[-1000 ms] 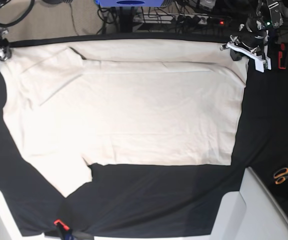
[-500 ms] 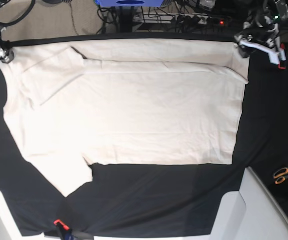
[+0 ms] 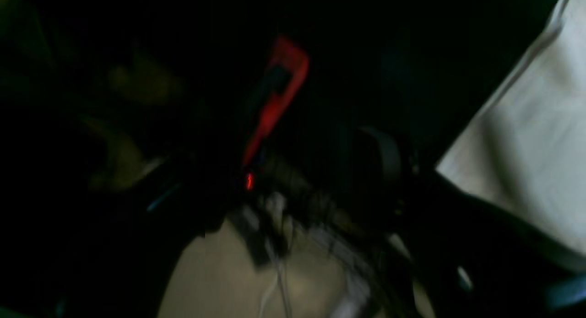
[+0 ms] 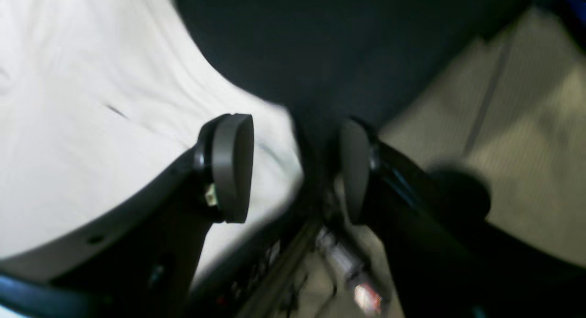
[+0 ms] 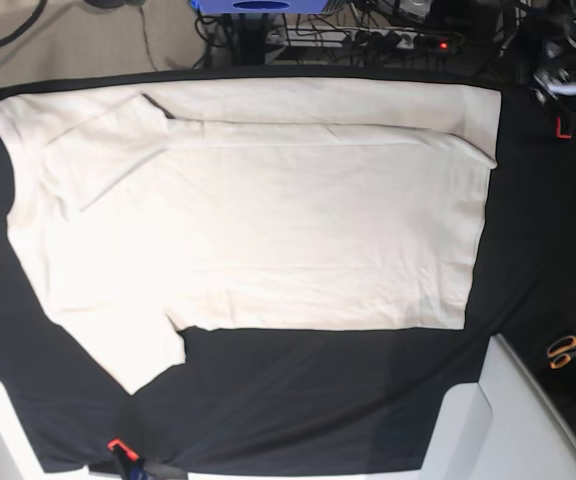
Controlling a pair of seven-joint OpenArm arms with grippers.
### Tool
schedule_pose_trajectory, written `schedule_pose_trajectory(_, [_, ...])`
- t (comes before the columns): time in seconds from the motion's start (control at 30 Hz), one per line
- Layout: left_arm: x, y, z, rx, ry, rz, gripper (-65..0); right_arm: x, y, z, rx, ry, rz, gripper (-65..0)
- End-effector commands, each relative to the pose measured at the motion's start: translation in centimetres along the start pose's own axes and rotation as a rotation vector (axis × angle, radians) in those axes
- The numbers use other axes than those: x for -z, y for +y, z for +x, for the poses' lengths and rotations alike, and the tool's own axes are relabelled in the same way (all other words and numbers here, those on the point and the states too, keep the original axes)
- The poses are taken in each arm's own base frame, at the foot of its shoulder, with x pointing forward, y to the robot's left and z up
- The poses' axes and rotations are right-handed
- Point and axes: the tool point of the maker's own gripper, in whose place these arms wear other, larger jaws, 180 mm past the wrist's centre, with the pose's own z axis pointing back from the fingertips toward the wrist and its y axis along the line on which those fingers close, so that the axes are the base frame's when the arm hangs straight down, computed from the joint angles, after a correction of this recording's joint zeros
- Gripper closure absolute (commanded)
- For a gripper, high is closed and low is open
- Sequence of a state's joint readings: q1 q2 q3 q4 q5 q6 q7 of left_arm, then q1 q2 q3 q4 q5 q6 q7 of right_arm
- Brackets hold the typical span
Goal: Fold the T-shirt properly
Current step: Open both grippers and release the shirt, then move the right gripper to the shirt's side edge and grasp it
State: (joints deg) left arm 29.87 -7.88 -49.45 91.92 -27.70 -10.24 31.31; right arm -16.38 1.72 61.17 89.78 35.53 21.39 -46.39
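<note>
The cream T-shirt [image 5: 248, 230] lies spread flat on the black table cloth [image 5: 318, 400], its far edge folded down in a long band and one sleeve pointing to the near left. In the right wrist view my right gripper [image 4: 293, 171] is open, with nothing between its fingers [image 4: 229, 167], and hovers over the T-shirt [image 4: 68, 103] edge. My left gripper [image 5: 571, 85] sits at the far right corner, off the cloth, and its jaws are too dark and blurred to read. The left wrist view catches only a corner of the T-shirt [image 3: 526, 126].
Orange-handled scissors [image 5: 568, 350] lie at the right edge. A red clamp [image 5: 563, 127] grips the table's far right side, another red clamp [image 5: 118, 447] the near edge. A white panel [image 5: 528, 420] stands at the near right. Cables and a power strip [image 5: 388, 40] run behind.
Both grippers have let go of the shirt's far corners and drawn outward, the left to the right and the right off the left edge. The folded band now lies flat.
</note>
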Motion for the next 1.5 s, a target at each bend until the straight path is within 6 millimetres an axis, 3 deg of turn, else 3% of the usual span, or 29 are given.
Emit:
schedule_pose_trajectory(0.0, [-0.6,-0.8,2.9,0.025,-0.085,-0.025,-40.0,0.4,1.6,2.5,-0.054,-0.052,0.045,-29.3])
schedule_pose_trajectory(0.07, [-0.8,-2.7,4.9,0.046,-0.140,-0.065,-39.8,1.8,3.9,3.8,-0.120,-0.041,0.098,-29.1])
schedule_pose_trajectory(0.17, [0.7,-6.7,6.8,0.124,-0.167,-0.140,-39.7,4.4,7.3,5.7,-0.193,-0.016,0.175,-29.1])
schedule_pose_trajectory(0.23, [2.4,-10.4,6.8,0.235,-0.145,-0.198,-39.7,6.6,9.4,7.0,-0.205,-0.012,0.221,-29.1])
schedule_pose_trajectory(0.33, [4.7,-14.4,6.3,0.378,-0.117,-0.237,-39.5,9.5,11.2,8.6,-0.203,-0.035,0.259,-29.1])
schedule_pose_trajectory(0.47, [6.8,-17.3,6.6,0.452,-0.109,-0.246,-39.5,13.4,12.8,10.1,-0.208,-0.055,0.272,-29.3])
schedule_pose_trajectory(0.63, [7.7,-17.6,6.7,0.403,-0.092,-0.260,-39.3,16.9,13.1,10.3,-0.229,-0.062,0.237,-29.3])
schedule_pose_trajectory(0.8, [7.9,-16.9,6.3,0.410,-0.077,-0.252,-39.3,18.8,14.9,9.8,-0.317,-0.057,0.220,-29.4])
schedule_pose_trajectory(1.0, [7.9,-16.8,6.4,0.418,-0.079,-0.248,-39.3,19.4,16.9,7.5,-0.365,-0.005,0.246,-29.4])
schedule_pose_trajectory(1.27, [7.9,-17.0,6.5,0.413,-0.082,-0.251,-39.3,19.4,17.9,8.6,-0.363,-0.025,0.255,-29.4])
schedule_pose_trajectory(1.47, [7.9,-17.1,6.7,0.413,-0.085,-0.251,-39.3,19.6,17.8,6.9,-0.361,0.004,0.255,-29.4])
